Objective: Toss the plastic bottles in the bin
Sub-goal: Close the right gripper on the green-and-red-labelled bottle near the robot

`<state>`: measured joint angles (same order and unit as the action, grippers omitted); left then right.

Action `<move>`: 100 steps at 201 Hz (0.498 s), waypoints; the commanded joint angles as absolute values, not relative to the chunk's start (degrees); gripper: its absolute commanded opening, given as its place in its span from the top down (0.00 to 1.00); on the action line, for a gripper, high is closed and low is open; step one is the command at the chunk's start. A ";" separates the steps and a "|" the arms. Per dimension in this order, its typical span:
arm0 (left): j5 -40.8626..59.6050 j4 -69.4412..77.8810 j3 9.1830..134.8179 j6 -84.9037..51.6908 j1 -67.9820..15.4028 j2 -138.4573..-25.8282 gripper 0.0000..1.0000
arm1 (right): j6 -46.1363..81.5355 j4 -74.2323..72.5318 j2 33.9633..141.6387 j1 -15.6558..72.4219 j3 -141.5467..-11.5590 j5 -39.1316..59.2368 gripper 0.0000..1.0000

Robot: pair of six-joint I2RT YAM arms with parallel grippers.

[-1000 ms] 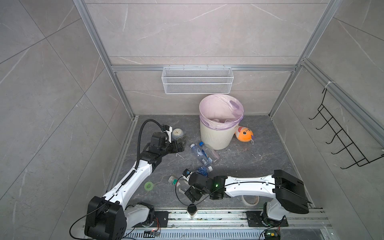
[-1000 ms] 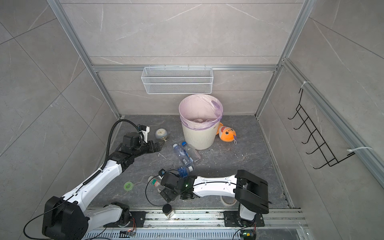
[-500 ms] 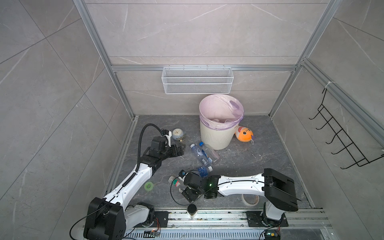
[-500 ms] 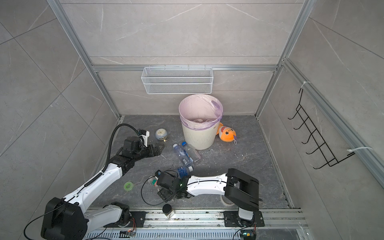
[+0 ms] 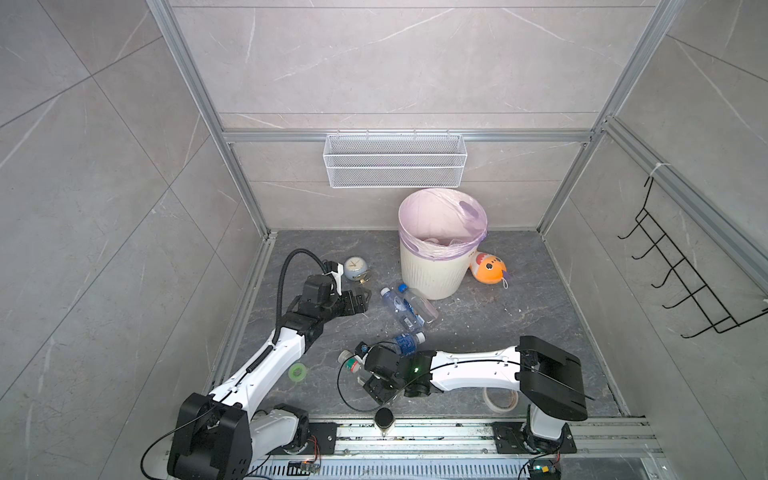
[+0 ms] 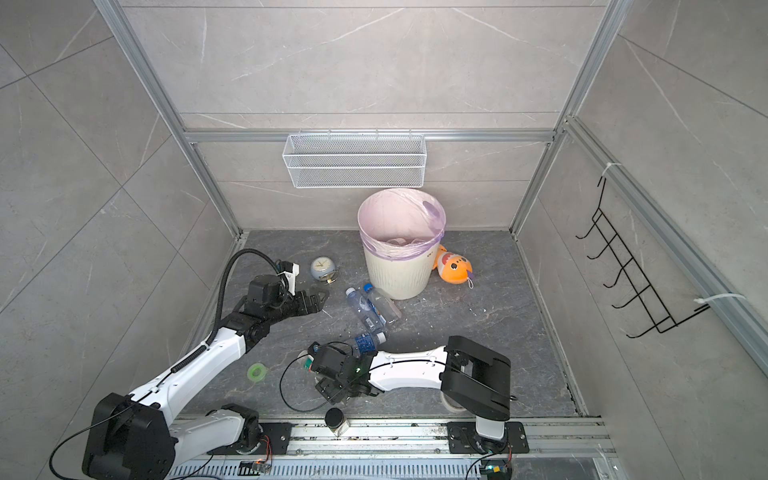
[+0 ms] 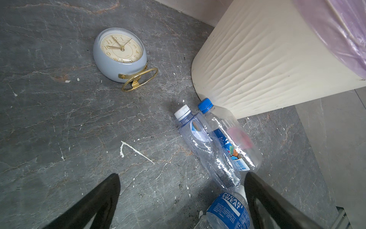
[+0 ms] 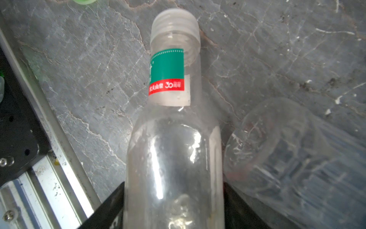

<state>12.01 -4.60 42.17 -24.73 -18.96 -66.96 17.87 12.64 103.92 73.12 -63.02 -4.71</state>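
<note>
right fingers [image 8: 111, 206] clamped on lying green-label bottle [image 5: 351, 365], lower centre of surface [image 5: 498, 324], left fingers [image 7: 103, 198] spread, empty, near two bottles [image 5: 399, 307] beside bin [image 5: 432, 274]

My left arm [image 5: 270, 361], white links with black joints, rises from its base at the near rail and reaches away over the floor, elbow bent. My left gripper [image 5: 365, 297], a black parallel pincer, hangs above the floor with nothing in it; its fingers [image 7: 99, 194] are spread far apart. My right arm [image 5: 473, 370] lies low, stretched leftward along the front. My right gripper [image 8: 174, 188], also black, sits at floor level with a finger pressed to each side of a clear plastic bottle with a green and red label [image 8: 172, 138].
</note>
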 commanded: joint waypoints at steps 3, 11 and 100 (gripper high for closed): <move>12.82 -2.23 41.91 -25.58 -18.65 -67.18 0.00 | 16.72 14.04 104.23 73.48 -64.43 -5.02 0.36; 12.83 -2.20 41.89 -25.60 -18.63 -67.24 0.00 | 16.57 14.08 104.15 73.44 -64.43 -5.05 0.41; 13.09 -2.23 41.92 -25.77 -18.63 -67.53 0.00 | 14.79 14.45 98.96 74.00 -62.52 -7.54 0.64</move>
<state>12.16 -4.23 42.09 -24.93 -18.96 -67.13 16.43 13.23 102.80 73.45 -62.94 -5.65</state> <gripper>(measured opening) 0.997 0.517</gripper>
